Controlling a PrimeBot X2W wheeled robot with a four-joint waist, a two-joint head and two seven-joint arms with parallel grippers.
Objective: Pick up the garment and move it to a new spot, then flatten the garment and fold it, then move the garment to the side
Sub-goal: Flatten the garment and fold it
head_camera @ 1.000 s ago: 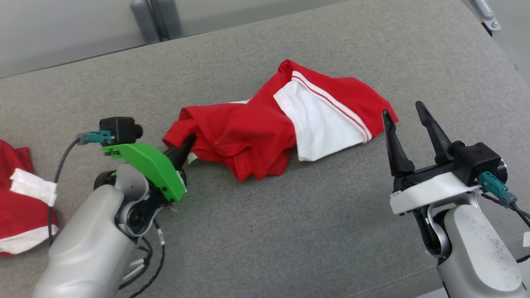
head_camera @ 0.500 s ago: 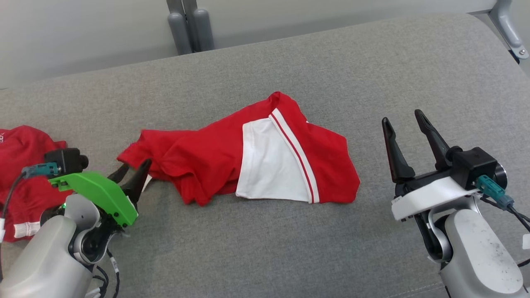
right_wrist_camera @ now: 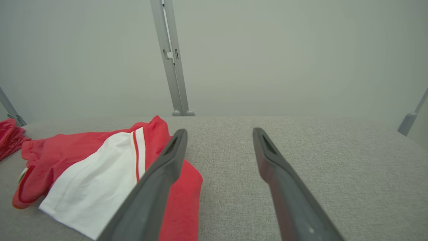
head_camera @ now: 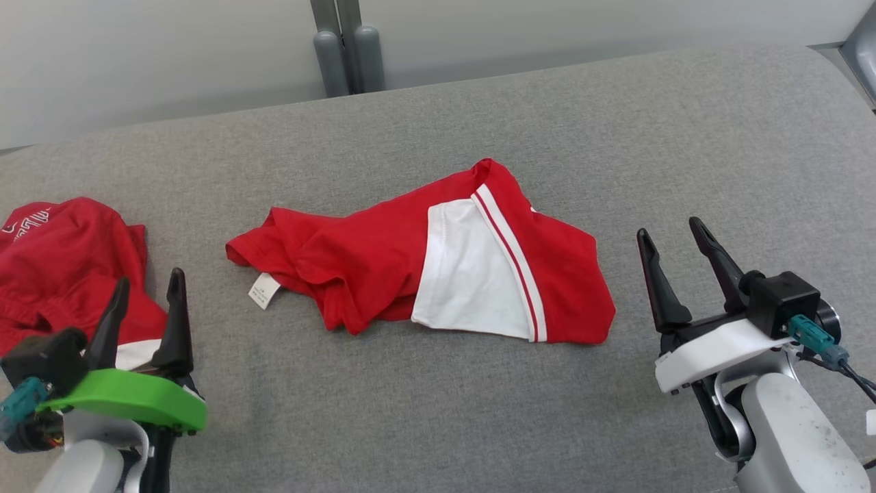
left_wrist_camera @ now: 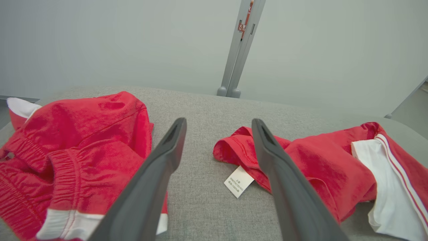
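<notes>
The garment (head_camera: 383, 263) is red with a white panel and white stripes. It lies crumpled in the middle of the grey cushion (head_camera: 479, 411), its small white label (head_camera: 263, 290) sticking out at its left end. In the left wrist view the garment (left_wrist_camera: 327, 164) lies to the right, beyond my fingers. My left gripper (head_camera: 147, 293) stands open and empty at the lower left, well clear of it. My right gripper (head_camera: 674, 228) is open and empty at the lower right, just right of the garment's hem (right_wrist_camera: 180, 187).
A second red garment (head_camera: 61, 263) with white trim lies bunched at the cushion's left end, right beside my left gripper; it is the left-hand heap (left_wrist_camera: 77, 150) in the left wrist view. A grey post (head_camera: 345, 48) stands behind the cushion's far edge.
My left gripper has opened, let go of the garment's left end and drawn back to the lower left. The garment now lies free. The head camera has also shifted.
</notes>
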